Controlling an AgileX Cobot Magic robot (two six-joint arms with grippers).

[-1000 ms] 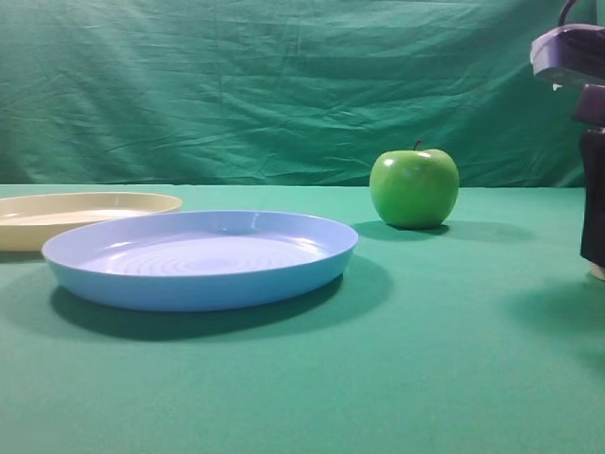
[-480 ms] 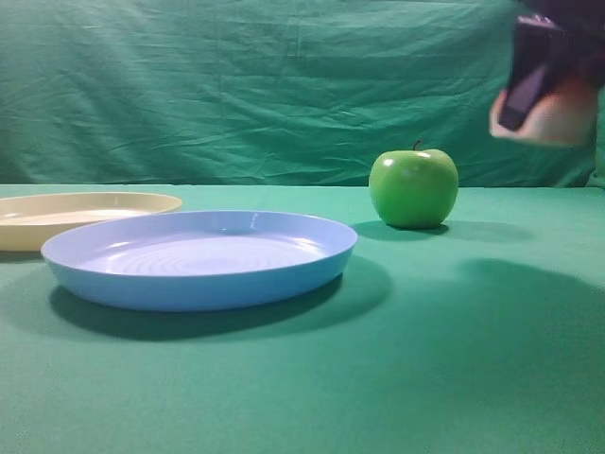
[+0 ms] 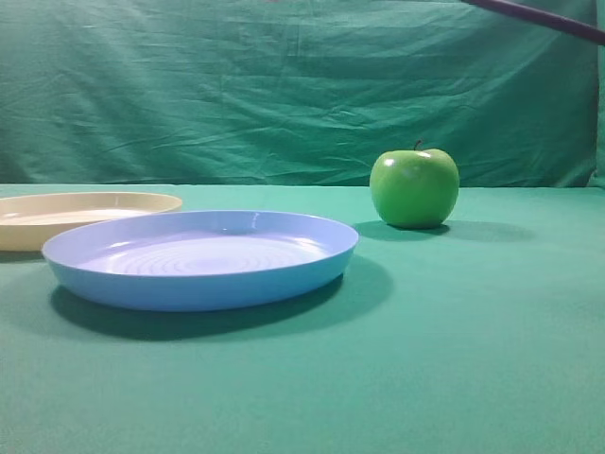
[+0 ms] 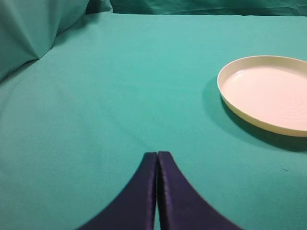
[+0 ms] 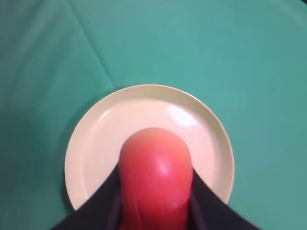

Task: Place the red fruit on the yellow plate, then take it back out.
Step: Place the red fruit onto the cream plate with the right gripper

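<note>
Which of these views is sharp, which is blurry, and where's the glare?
Exterior high: sharp, small highlight on the green apple, soft shadow under the blue plate. Right wrist: the red fruit is close and soft-focused, glare patch on the yellow plate. Left wrist: sharp, plate shadow falls leftward.

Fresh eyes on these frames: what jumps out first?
In the right wrist view, the red fruit fills the bottom centre, clamped in the right gripper, with the yellow plate in view beyond it. In the high view, the blue plate sits front left and the green apple behind it to the right. The left gripper is shut over bare green cloth.
</note>
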